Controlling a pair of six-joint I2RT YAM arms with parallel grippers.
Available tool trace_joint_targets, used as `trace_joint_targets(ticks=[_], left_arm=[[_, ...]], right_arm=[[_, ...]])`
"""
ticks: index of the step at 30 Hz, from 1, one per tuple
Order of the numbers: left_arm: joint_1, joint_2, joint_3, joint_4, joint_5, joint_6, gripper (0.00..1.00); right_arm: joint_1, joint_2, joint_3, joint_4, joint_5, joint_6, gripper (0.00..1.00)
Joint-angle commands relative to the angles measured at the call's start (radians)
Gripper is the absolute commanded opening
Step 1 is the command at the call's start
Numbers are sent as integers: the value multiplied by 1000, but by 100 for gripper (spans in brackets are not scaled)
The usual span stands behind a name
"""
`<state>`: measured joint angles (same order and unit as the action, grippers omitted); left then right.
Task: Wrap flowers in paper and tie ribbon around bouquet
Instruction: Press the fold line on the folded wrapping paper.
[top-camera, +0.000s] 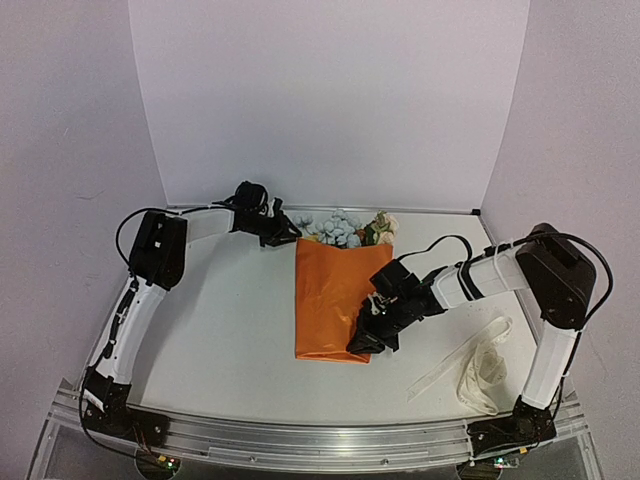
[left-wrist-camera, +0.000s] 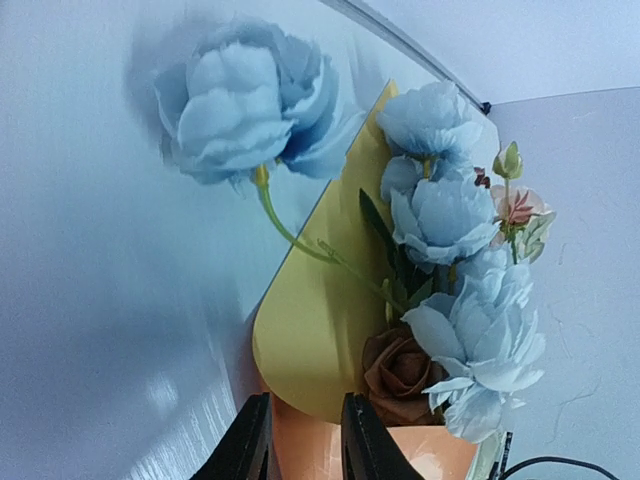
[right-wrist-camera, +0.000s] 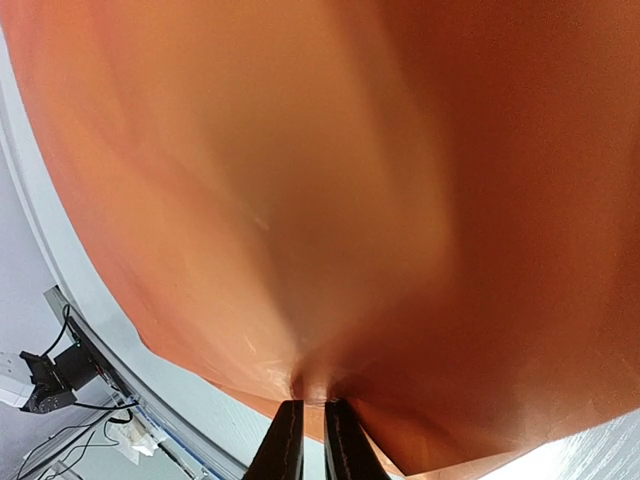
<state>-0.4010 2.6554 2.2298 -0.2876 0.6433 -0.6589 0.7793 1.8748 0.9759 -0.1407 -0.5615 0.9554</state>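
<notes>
Treat the wrap as under way: paper (top-camera: 325, 300) folded orange face up at mid-bench (top-camera: 220, 320), flowers (top-camera: 342, 228) enclosed, blooms protruding from the far end near the back wall (top-camera: 330, 100), ribbon (top-camera: 480, 365) loose on the bench to the right, well apart from the paper and not yet used. Hold the right tool (right-wrist-camera: 312, 405) clamped on the near right edge of the paper, as evidenced by the pucker at its tips in the wrist view; avoid any pull strong enough to tear the glossy sheet or drag the stems out. Note the left tool (left-wrist-camera: 305, 425) at the far left corner, jaws narrowly apart, orange paper showing in the gap and a yellow flap just beyond. Pad contact with the sheet: not determinable. Before rolling on, seat that tool on the flap's edge, clear of the one blue bloom leaning out beyond the sheet over the bench. Tuck that bloom inward first. Roll across the stems, press the overlap flat, and leave the middle free for cinching with the ribbon.
</notes>
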Motion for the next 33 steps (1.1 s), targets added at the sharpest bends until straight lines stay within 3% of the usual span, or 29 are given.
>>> trace_joint_targets(ticks=[1, 7, 19, 23, 27, 33], left_arm=[[25, 9, 94, 20, 44, -26, 26], [55, -153, -45, 41, 25, 14, 27], [28, -606, -689, 190, -10, 23, 33], [-33, -699, -843, 210, 8, 42, 30], [-127, -766, -969, 196, 6, 76, 26], [-244, -816, -1112, 246, 27, 52, 25]], right_arm=[[-5, 34, -18, -40, 17, 10, 9], [-14, -17, 15, -59, 2, 14, 11], [-18, -189, 199, -427, 39, -165, 33], [-18, -205, 221, -494, 59, -202, 34], [-17, -196, 232, -514, 64, -196, 27], [-18, -301, 141, -587, 249, -202, 30]])
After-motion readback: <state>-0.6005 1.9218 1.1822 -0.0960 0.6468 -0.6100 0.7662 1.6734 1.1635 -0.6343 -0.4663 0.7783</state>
